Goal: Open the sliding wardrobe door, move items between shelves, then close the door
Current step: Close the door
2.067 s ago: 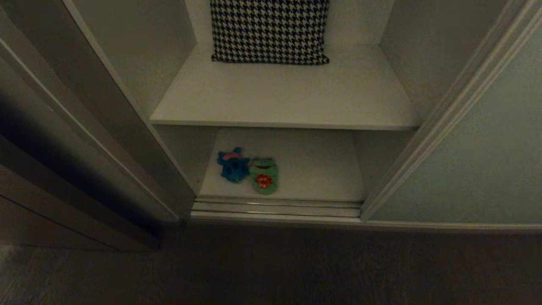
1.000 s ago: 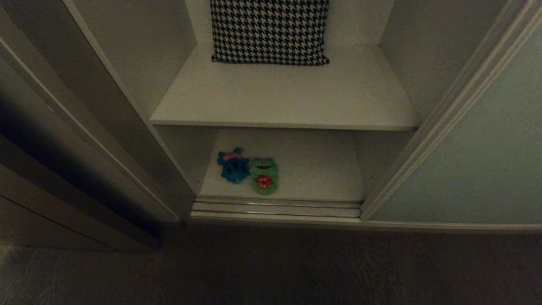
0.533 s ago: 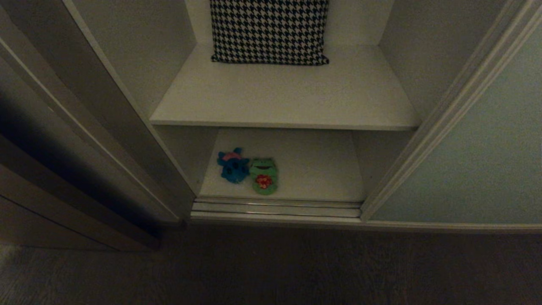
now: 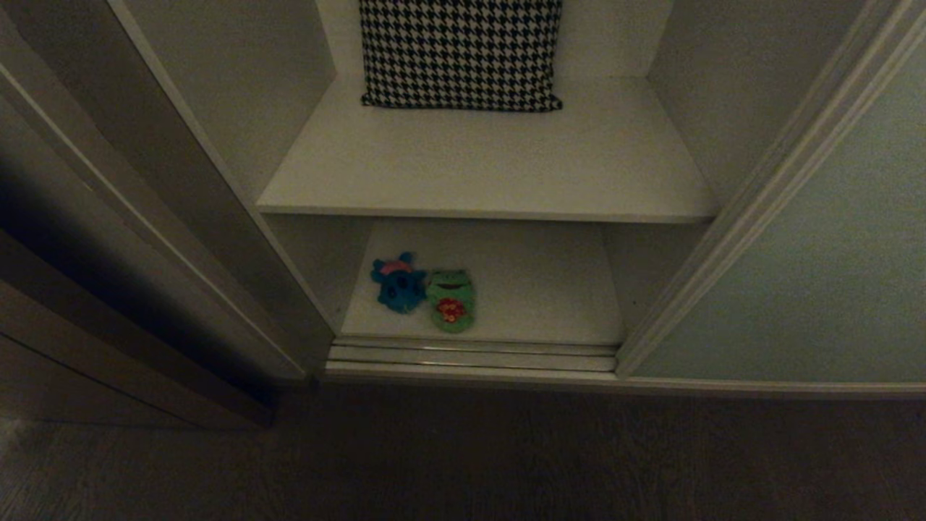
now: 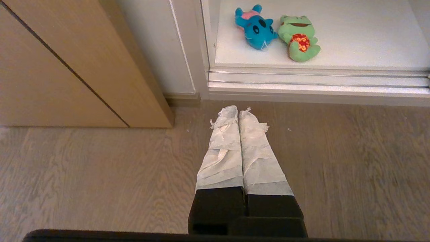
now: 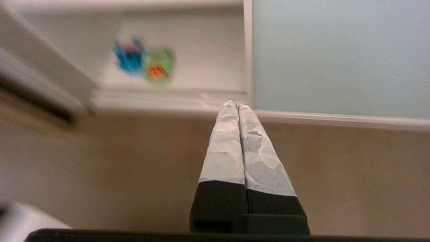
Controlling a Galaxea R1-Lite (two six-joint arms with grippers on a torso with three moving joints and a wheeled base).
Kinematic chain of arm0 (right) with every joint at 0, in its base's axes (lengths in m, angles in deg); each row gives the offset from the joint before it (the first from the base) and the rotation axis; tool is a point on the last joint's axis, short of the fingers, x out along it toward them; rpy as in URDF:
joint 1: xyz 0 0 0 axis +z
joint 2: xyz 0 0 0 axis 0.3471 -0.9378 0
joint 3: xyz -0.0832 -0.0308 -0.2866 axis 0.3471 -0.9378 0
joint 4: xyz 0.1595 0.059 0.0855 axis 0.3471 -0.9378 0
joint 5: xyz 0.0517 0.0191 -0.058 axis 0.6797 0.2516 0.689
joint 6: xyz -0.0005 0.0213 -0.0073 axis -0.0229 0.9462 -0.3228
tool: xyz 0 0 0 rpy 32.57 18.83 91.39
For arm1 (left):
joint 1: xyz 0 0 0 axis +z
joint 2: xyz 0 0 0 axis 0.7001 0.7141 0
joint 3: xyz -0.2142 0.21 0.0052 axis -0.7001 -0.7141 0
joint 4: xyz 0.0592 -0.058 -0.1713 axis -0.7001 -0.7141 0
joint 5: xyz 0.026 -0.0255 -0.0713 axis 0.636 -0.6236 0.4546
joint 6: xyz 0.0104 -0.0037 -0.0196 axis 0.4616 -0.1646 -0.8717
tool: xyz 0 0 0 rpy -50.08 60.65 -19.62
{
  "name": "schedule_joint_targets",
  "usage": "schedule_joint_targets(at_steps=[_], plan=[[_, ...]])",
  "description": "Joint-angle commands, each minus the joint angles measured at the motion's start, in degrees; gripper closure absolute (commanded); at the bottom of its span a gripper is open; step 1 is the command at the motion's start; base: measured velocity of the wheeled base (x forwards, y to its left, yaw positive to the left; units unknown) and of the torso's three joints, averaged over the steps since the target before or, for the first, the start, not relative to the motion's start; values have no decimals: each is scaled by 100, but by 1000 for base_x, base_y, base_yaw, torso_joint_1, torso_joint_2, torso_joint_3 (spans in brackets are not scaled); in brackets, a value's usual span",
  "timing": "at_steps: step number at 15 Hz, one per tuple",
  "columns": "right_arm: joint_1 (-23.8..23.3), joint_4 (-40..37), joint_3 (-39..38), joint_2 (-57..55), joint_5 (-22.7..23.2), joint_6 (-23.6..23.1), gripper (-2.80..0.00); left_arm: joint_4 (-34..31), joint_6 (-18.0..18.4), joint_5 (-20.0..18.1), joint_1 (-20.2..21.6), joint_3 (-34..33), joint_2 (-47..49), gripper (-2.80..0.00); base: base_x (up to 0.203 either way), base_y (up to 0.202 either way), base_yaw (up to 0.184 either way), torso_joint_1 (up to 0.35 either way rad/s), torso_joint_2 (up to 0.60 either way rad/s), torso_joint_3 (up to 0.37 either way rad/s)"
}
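Hanging over the wooden floor (image 6: 134,168), both the left gripper (image 5: 238,111) and right gripper (image 6: 234,103) are pressed closed, holding nothing.

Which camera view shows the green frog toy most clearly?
The left wrist view: the green frog toy lies close, well lit, grin and red shirt visible. The head view shows it small and dim; the right wrist view shows only a blurred green patch.

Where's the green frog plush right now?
In the head view the green frog plush in its red flowered shirt lies on the white bottom shelf, left of centre, touching the blue plush creature with the pink top on its left.
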Motion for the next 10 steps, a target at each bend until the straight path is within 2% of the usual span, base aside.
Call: schedule_joint_targets(at_steps=[1,3,4,7,10], plan=[[186,-34,525,-760,-20,604,0,0,1,2,7,0,9,0,0,0,0,0,0,0],[130,-61,849,-1140,102,1017,0,0,1,2,7,0,9,0,0,0,0,0,0,0],[-115,-41,916,-1317,423,1059,0,0,1,2,3,0,9,0,0,0,0,0,0,0],[-950,47,1037,-1934,1546,1075,0,0,1,2,7,0,9,0,0,0,0,0,0,0],[-2195,440,1064,-2489,2914,1083,0,0,1,2,-2,0,9,0,0,0,0,0,0,0]])
